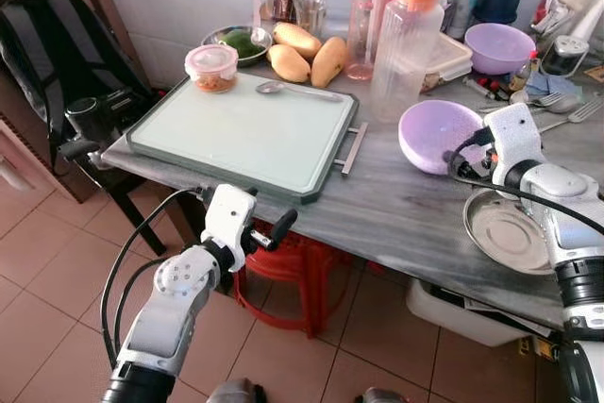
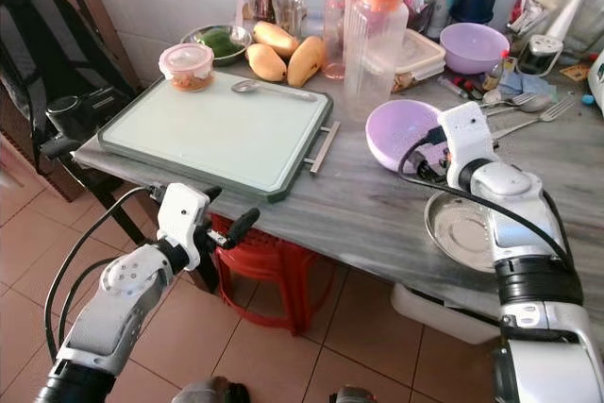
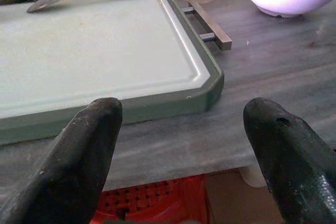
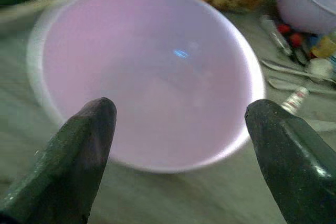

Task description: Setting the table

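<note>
Left gripper (image 3: 181,145) hangs just off the near edge of the grey marble countertop (image 1: 396,205), slightly above surface level, fingers spread wide w/ nothing between them. It points at the near right corner of the pale cutting board (image 1: 245,134). A red plastic stool (image 1: 293,266) stands on the tile floor under the counter, behind that arm.

Near right edge of the countertop: empty steel plate (image 1: 510,231), partly hidden by the right arm. Right gripper (image 4: 181,145) is over the counter just beyond the plate, fingers released, wide apart, aimed at the near purple bowl (image 1: 439,134). Bowl sits upright and empty, mid-right of the counter, rim just ahead of the fingertips; can't tell if they touch.

Cutting board has a dark green rim and a metal handle (image 1: 351,148) on its right end; it takes up the left part of the counter, near left corner reaching the counter's left edge. On its far edge lie a metal spoon (image 1: 297,90) and a small lidded container (image 1: 212,66) w/ reddish contents.

Past the board, toward the tiled wall: three mangoes (image 1: 302,54), a steel dish w/ something green (image 1: 241,42), a clear jug w/ orange lid (image 1: 406,40), a pink-capped bottle (image 1: 368,16), glasses. Far right: second purple bowl (image 1: 498,46), forks (image 1: 566,109), assorted clutter.

A black backpack (image 1: 57,49) rests on a chair off the counter's left end.
</note>
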Motion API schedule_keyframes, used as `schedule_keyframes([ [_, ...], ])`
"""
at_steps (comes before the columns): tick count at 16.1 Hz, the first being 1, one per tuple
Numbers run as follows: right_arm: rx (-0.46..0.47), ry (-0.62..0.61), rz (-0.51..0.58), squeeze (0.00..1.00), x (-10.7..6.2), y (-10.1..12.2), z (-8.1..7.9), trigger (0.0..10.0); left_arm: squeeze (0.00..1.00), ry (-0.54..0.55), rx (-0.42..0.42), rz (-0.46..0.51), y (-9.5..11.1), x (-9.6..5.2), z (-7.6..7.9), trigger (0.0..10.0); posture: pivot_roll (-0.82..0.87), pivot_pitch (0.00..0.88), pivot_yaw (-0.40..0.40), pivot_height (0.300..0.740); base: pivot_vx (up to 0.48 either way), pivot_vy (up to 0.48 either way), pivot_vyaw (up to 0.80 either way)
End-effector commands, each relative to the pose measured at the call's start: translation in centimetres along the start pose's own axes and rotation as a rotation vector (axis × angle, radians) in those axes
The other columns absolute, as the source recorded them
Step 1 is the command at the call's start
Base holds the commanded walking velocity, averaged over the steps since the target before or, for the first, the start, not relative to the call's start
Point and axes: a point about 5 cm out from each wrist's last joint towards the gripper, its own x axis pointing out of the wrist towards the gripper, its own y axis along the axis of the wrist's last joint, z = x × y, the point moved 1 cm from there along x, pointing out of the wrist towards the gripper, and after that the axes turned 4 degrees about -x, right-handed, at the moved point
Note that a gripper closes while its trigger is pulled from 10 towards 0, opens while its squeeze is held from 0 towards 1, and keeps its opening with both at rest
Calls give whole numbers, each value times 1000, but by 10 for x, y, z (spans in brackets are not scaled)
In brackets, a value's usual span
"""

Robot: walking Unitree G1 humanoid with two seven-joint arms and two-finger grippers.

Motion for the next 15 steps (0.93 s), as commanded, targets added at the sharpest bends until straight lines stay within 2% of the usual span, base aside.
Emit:
schedule_keyframes([
  [1, 8, 17, 43, 0, -1, 15, 2, 10000, 0, -8, 16, 5, 2, 2, 0, 10000, -33, 0, 46, 740, 0, 0, 0],
  [4, 22, 41, 62, 0, -3, 23, 1, 10000, 0, -8, 11, 8, 1, 3, 1, 10000, -38, 0, 42, 740, 0, 0, 0],
  [7, -11, 6, 118, 0, -5, 31, 6, 10000, 0, -4, 5, 10, 0, 3, 3, 10000, -42, 0, 35, 740, 0, 0, 0],
  [10, -7, 131, 148, 0, -4, 24, -21, 10000, 0, 12, 9, 0, -2, 2, 0, 10000, -35, 0, 32, 740, 0, 0, 0],
  [12, -22, 211, 110, 0, -3, 10, -42, 10000, 0, 16, 12, -19, -5, 0, 0, 10000, -30, 0, 35, 740, 0, 0, 0],
  [15, -145, 241, 72, 0, -2, -5, -50, 10000, 0, 17, 19, -38, -8, -1, -1, 10000, -28, 0, 41, 740, 0, 0, 0],
])
